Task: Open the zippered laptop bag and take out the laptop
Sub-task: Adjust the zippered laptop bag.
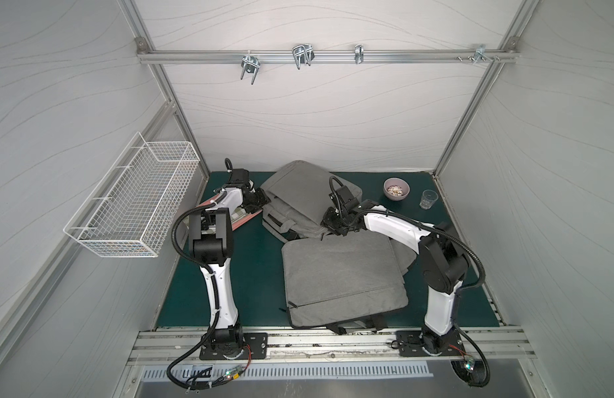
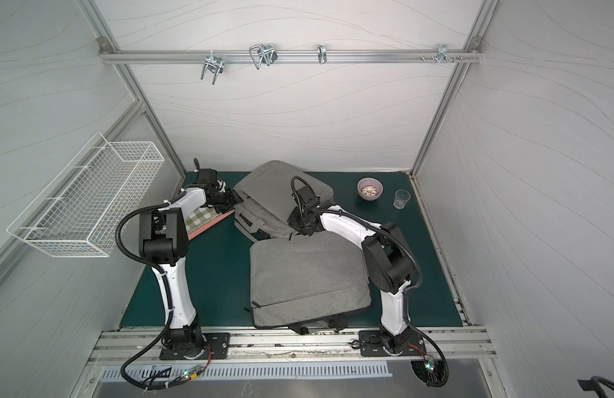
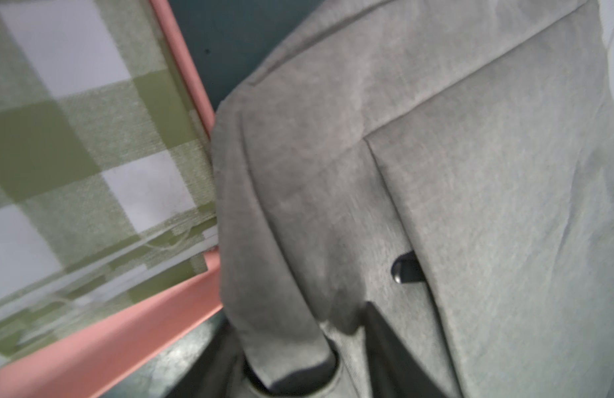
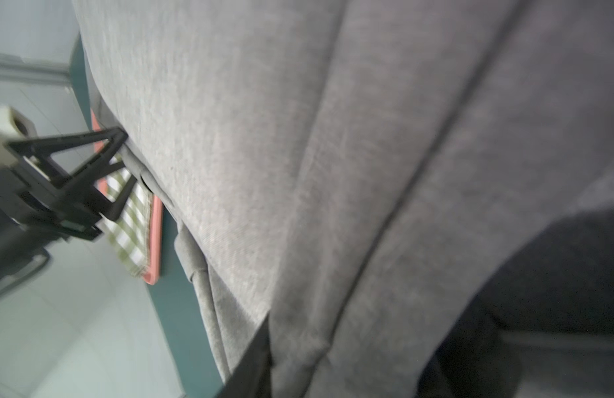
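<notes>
A grey laptop bag (image 1: 298, 193) (image 2: 271, 189) with carry handles lies at the back of the green mat. My left gripper (image 1: 260, 203) (image 2: 235, 201) is at its left edge, closing on a thick fold of the grey fabric (image 3: 285, 337). A black zip pull (image 3: 407, 272) shows just beyond that fold. My right gripper (image 1: 328, 229) (image 2: 295, 227) presses on the bag's near right edge with grey cloth (image 4: 316, 344) filling its jaws. From the right wrist, the left gripper (image 4: 124, 172) straddles the bag's edge. The laptop is hidden.
A second grey padded bag (image 1: 343, 275) lies in front, its black straps over the mat's near edge. A pink tray (image 1: 245, 222) with a green checked cloth (image 3: 92, 155) sits beside the left gripper. A bowl (image 1: 396, 188) and a glass (image 1: 428, 199) stand back right. A wire basket (image 1: 133, 206) hangs left.
</notes>
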### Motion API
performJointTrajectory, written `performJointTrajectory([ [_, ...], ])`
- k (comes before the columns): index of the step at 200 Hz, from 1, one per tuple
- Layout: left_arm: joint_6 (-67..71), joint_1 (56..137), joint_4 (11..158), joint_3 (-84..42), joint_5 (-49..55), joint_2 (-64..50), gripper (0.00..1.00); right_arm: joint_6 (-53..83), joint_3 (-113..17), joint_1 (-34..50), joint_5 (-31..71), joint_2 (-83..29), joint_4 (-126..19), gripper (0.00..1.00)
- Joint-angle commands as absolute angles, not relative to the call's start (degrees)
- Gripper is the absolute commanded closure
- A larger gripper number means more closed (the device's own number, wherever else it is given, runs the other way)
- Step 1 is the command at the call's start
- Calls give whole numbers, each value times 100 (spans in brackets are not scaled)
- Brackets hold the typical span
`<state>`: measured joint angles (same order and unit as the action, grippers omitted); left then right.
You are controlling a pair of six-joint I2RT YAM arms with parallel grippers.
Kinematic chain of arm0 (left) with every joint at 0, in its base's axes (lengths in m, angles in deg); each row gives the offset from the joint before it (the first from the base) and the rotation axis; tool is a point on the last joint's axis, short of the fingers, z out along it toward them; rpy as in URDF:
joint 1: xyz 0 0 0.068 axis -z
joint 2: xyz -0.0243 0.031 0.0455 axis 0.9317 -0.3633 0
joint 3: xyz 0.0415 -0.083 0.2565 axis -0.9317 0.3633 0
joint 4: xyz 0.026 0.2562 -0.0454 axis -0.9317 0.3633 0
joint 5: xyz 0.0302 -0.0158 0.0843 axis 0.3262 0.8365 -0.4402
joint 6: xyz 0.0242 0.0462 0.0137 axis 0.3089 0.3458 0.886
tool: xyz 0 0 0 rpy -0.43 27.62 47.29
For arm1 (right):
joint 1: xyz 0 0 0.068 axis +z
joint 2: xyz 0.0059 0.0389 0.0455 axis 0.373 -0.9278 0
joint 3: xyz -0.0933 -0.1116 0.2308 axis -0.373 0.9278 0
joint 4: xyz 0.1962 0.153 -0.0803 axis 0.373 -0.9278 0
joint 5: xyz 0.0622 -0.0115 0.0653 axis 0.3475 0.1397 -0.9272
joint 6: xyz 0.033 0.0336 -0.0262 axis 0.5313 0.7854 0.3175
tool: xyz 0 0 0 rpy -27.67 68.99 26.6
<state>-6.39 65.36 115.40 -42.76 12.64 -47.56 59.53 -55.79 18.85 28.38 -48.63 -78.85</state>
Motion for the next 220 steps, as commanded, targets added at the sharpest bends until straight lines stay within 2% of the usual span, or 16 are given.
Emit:
performJointTrajectory([
  [1,-555,6509,11478,-4569,1437,-4888,64,5884,-5680,1702,3204,-4964,-7941,75],
  [29,-612,6517,11534,-4495,1605,-4807,86,5733,-5660,1540,3219,-4901,-7855,91],
  [54,-627,6518,11527,-4328,1651,-4638,100,5554,-5687,1426,3239,-4815,-7832,99],
  [121,-862,6760,11196,-3327,1758,-3518,100,4609,-6068,847,3094,-4836,-7839,100],
  [220,-1342,7499,10859,-2220,1690,-2316,100,3402,-7254,21,2545,-5825,-7891,100],
])
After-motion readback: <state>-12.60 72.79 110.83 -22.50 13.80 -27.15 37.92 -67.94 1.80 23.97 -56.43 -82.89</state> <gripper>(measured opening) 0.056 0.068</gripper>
